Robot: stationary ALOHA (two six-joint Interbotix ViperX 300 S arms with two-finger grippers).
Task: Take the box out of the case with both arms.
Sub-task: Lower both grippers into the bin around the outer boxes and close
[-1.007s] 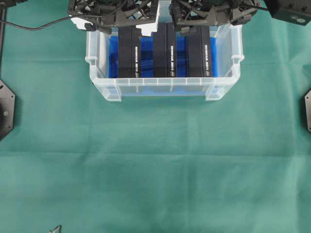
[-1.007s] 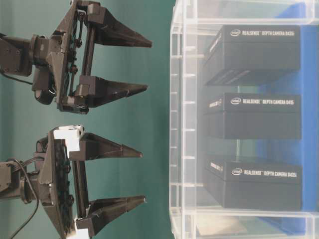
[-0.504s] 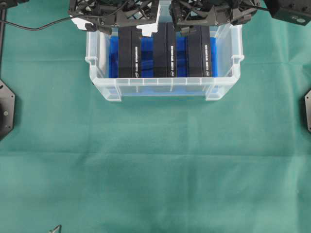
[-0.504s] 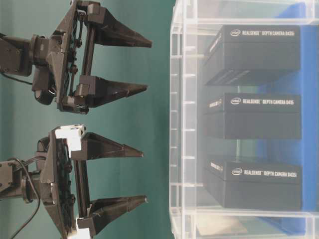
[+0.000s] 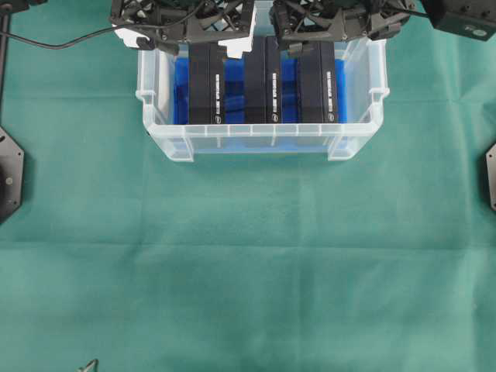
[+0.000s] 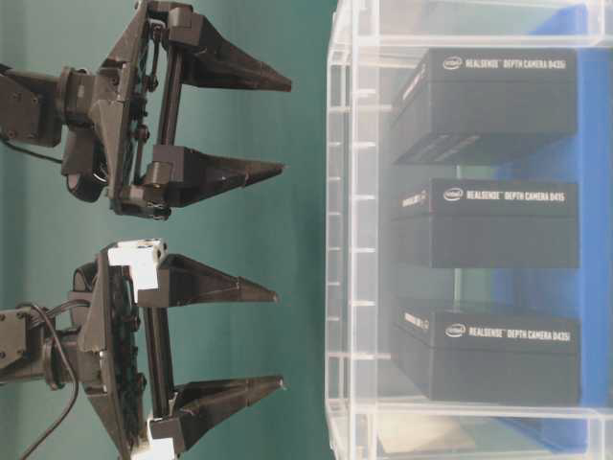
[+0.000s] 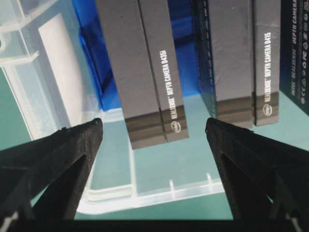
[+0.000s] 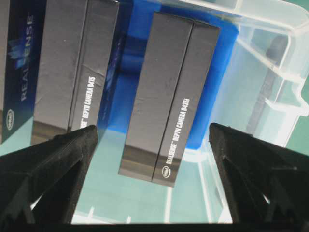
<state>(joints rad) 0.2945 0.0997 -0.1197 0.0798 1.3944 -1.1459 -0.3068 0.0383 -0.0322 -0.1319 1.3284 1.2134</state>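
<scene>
The counter point(image 5: 248, 271), covered in green cloth, carried the case point(image 5: 262, 139), a translucent plastic storage bin with a rimmed edge, near the far edge of the overhead view. A blue liner point(image 5: 180, 93) covered the floor of the case.

Inside the case stood three black RealSense depth camera boxes on edge, side by side with gaps between them: the left box point(image 5: 206, 84), the middle box point(image 5: 262, 81) and the right box point(image 5: 317, 84). The gaps appeared to leave room for claw fingers to enter beside a box.

The left claw point(image 7: 152, 145) hung above the far part of the case, released, its fingers spread wide and straddling the left box without touching it. The right claw point(image 8: 154, 150) hung likewise above the case, released and spread wide around the right box, holding nothing. Both claws pointed down into the case, a posture suited to descending.

No box had yet been lifted; all three sat on the liner inside the case.
</scene>
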